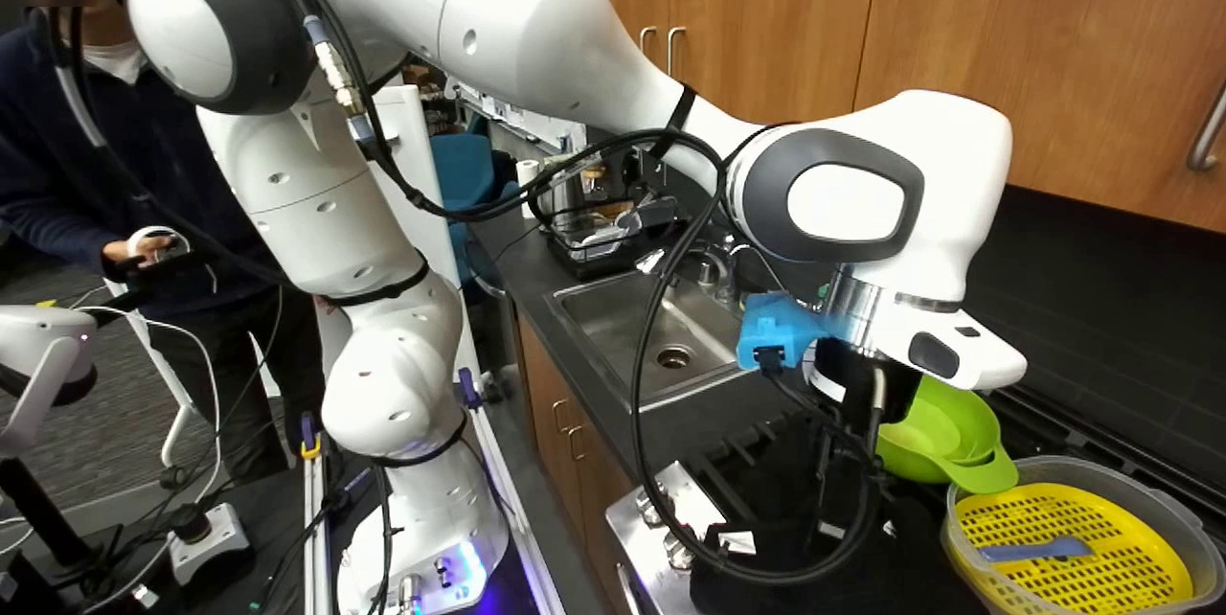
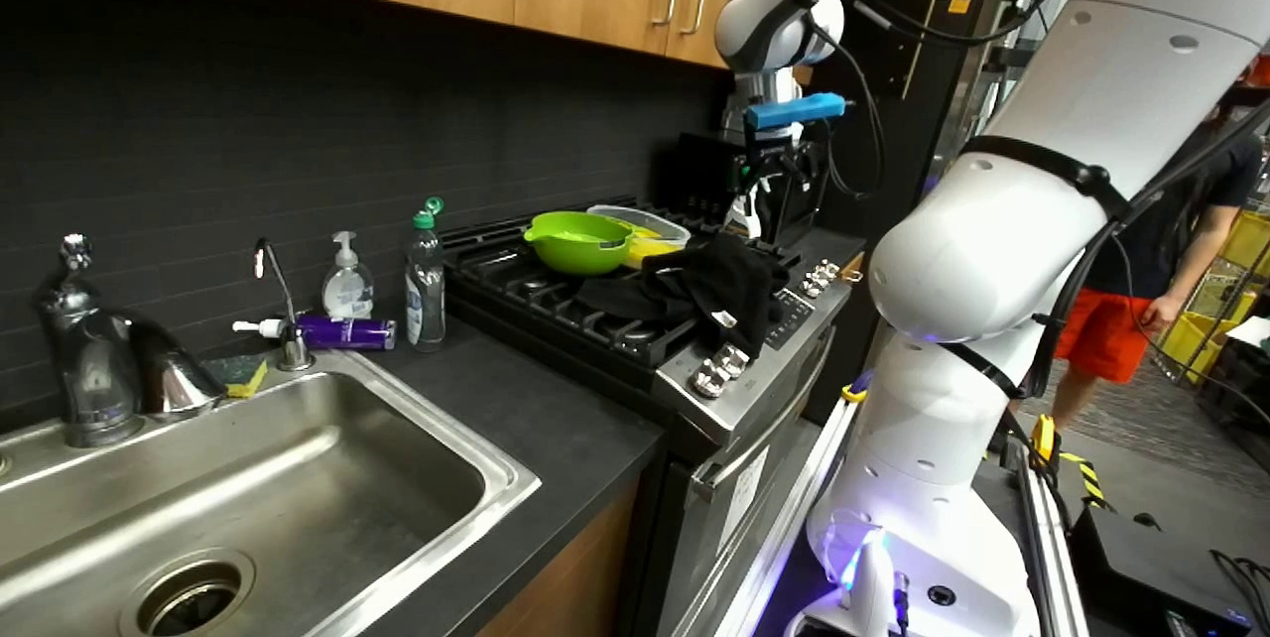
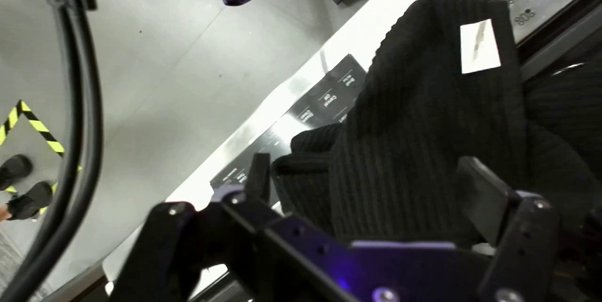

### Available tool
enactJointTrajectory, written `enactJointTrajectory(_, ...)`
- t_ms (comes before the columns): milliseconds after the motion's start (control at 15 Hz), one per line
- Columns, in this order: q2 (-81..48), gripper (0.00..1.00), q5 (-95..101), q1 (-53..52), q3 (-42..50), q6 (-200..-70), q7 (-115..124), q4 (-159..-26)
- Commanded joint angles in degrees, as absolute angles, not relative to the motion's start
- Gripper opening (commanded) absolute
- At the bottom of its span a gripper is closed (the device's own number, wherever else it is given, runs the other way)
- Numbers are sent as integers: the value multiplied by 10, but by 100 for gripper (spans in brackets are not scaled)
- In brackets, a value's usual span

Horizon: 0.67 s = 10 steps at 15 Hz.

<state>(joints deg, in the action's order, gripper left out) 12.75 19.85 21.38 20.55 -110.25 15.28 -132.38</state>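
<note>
tool [image 3: 364, 177] found with jaws wide apart, holding nothing, above and clear of the cloth [image 3: 423, 118], which lies bunched across the front of the stove [image 2: 729, 414], partly over the panel [image 3: 324, 99]. in my judgement a sound grip calls for a slow, straight descent, jaws astride a raised fold, tips kept off the panel and knobs [image 2: 734, 360]; a shallow pinch may slip.

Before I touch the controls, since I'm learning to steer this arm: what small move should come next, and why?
I'd probably lower the gripper a little, jaws open: in an exterior view it hangs above the black cloth, and in the wrist view that cloth shows between the spread fingers, with nothing gripped.
</note>
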Motion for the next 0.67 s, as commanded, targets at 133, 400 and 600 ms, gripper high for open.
enactJointTrajectory(133, 96, 100, 129, 212, 209, -1128, 89, -1303)
enactJointTrajectory(400, 100, 100, 158, 217, 201, -1134, 122, -1311)
enactJointTrajectory(600, 94, 100, 184, 219, 197, -1139, 152, -1309)
